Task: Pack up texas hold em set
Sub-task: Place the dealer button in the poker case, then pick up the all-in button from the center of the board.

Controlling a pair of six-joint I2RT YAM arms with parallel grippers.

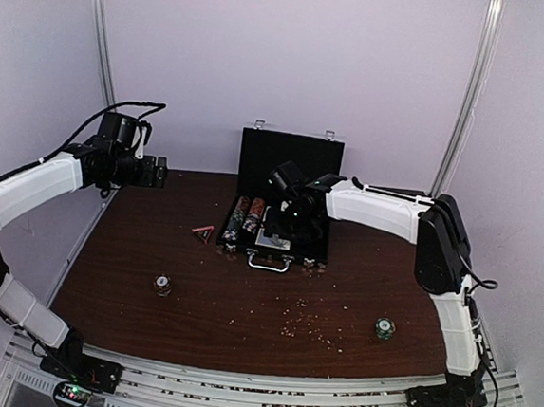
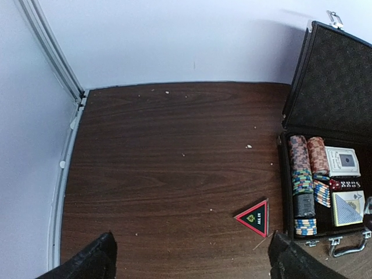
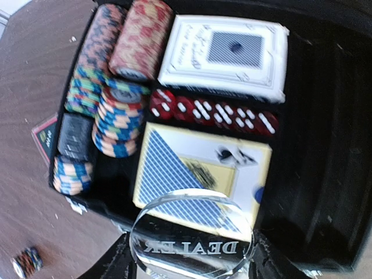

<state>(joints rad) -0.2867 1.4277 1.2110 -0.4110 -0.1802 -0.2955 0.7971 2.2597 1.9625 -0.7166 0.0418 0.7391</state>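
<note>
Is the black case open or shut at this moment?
Open. The case has its lid standing upright at the back, and chips, card decks and red dice lie uncovered inside.

Soft, even light, no hard shadows; pale walls [image 1: 266, 51] bright, slightly washed out. Top view grainy, case [image 1: 290, 157] interior nearly black, detail lost. Left wrist view sharp, fisheye bending corner rail [image 2: 52, 52] at edge. Right wrist view soft; case behind dealer puck [image 3: 192, 241] smeared, perhaps motion blur.
</note>
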